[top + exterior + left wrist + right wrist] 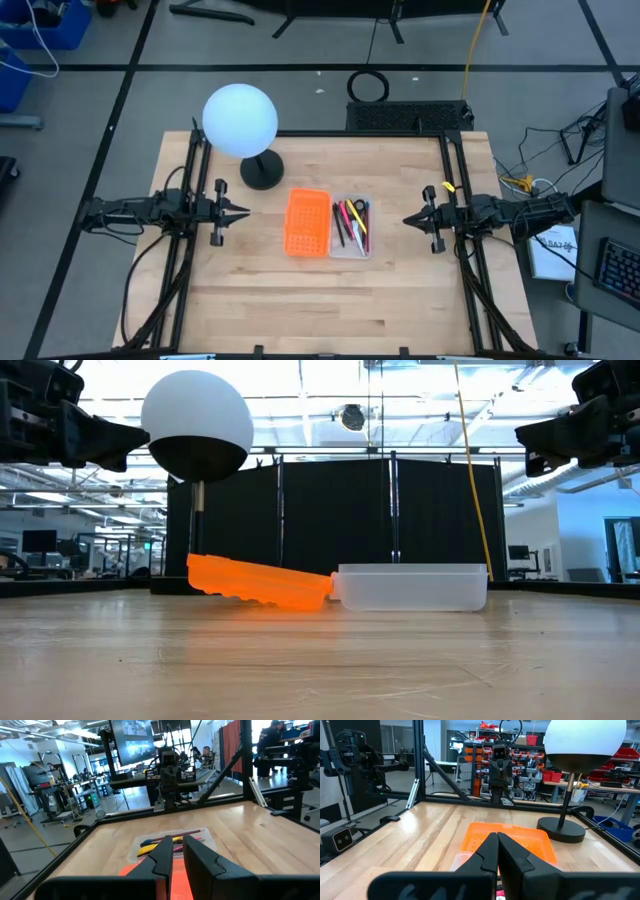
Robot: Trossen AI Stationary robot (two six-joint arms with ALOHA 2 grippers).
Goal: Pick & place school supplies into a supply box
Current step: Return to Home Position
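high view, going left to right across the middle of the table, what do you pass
left arm's dark two-finger gripper → orange perforated plastic tray → clear translucent plastic tray holding coloured pens and pencils → right arm's dark two-finger gripper

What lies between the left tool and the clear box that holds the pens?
The orange perforated tray lies on the table directly between the left tool and the clear box, right beside the box. The right tool, on the other side, has only bare table before the box.
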